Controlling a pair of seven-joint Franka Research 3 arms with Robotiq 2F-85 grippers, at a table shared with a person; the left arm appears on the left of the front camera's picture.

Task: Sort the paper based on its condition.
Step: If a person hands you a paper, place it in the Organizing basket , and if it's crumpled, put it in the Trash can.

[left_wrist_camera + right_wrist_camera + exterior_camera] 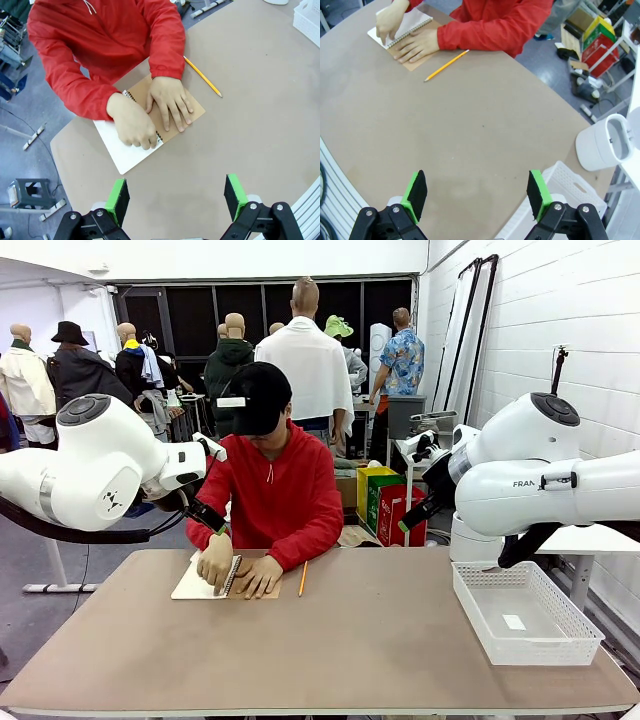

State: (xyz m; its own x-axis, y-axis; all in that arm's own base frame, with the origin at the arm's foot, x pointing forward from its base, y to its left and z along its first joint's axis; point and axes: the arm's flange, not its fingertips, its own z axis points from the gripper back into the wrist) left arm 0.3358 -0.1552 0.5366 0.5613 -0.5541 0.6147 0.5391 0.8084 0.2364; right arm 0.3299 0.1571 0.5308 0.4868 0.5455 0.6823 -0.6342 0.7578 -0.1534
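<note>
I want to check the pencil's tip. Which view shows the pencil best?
The left wrist view: the pencil lies closest, seen from above, full length. In the right wrist view the pencil is whole too, but farther off. In the front view the pencil is foreshortened to a short streak.

Bright, even indoor light fell on the table from above, leaving only faint, soft shadows beside the person's hands at its far edge. Its matte top looked evenly lit and sharp. In both wrist views the table's edges bowed with wide-angle distortion.
</note>
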